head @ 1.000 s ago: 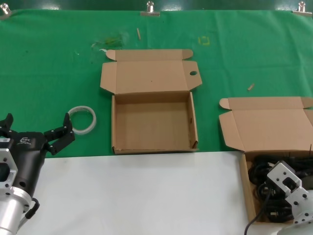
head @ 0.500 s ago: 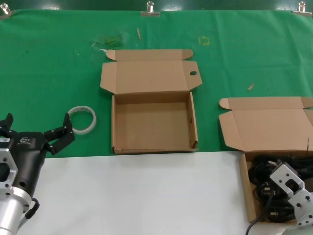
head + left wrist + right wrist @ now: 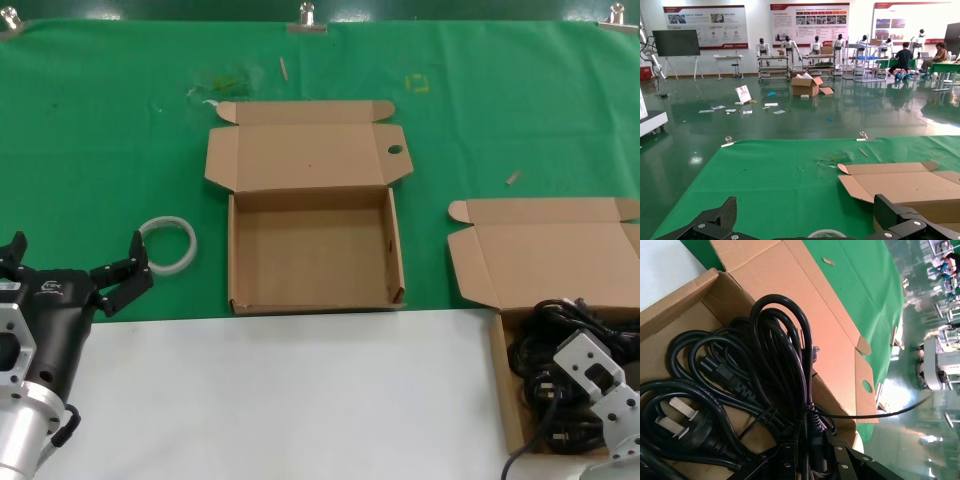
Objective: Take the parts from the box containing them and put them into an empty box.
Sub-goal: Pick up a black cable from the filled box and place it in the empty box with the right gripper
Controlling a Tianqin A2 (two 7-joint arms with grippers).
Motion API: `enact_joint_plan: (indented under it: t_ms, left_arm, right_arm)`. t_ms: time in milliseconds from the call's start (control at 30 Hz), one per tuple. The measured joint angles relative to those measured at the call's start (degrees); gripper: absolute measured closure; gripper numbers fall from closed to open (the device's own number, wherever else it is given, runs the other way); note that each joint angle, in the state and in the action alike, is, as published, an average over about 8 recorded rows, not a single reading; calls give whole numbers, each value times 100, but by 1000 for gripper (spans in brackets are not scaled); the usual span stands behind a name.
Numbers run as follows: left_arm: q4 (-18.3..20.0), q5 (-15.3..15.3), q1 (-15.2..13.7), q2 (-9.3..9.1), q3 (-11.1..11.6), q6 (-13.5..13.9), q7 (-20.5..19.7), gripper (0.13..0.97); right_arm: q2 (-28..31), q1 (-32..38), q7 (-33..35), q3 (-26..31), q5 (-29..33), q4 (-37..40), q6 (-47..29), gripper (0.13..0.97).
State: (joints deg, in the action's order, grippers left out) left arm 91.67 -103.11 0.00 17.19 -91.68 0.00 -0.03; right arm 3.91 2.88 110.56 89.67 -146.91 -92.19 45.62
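Observation:
The empty box (image 3: 312, 258) lies open at the middle of the green cloth, with a small round hole (image 3: 395, 150) in its raised lid. The box containing the parts (image 3: 503, 400) sits at the right front with its lid (image 3: 550, 250) folded back. Black coiled power cables (image 3: 540, 345) fill it. My right gripper (image 3: 556, 388) is down inside this box. In the right wrist view it (image 3: 812, 452) is shut on a cable bundle (image 3: 785, 355). My left gripper (image 3: 75, 262) is open and empty at the left front, also shown in the left wrist view (image 3: 807, 212).
A white translucent ring (image 3: 167, 244) lies on the cloth just beyond the left gripper, and shows in the left wrist view (image 3: 826, 233). A white surface (image 3: 290, 400) covers the table's front. Small scraps (image 3: 512, 178) lie on the cloth. Clips (image 3: 307, 18) hold its far edge.
The right gripper has shifted slightly in the box, and the top of the cable bundle now sits a little higher, toward the lid fold. The left arm has not moved.

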Motion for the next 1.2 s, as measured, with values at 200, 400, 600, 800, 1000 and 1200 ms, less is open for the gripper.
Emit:
enact_joint_plan:
  t_ms: [200, 400, 600, 800, 1000, 1200]
  left_arm:
    - [0, 1, 0, 0, 0, 0, 0, 132]
    - [0, 0, 0, 0, 0, 0, 1, 132]
    - [0, 0, 0, 0, 0, 0, 1, 132]
    - [0, 0, 0, 0, 0, 0, 1, 132]
    - [0, 0, 0, 0, 0, 0, 1, 132]
    - [0, 0, 0, 0, 0, 0, 1, 132]
  right_arm:
    - [0, -53, -15, 1, 5, -196, 84, 867]
    - [0, -85, 33, 103, 93, -722, 331, 867]
    - [0, -16, 124, 362, 218, -1275, 576, 867]
    - [0, 258, 44, 852, 368, -1207, 495, 867]
    - [0, 691, -304, 1412, 521, -448, 86, 867]
    - [0, 1234, -726, 1904, 638, 524, -374, 867]
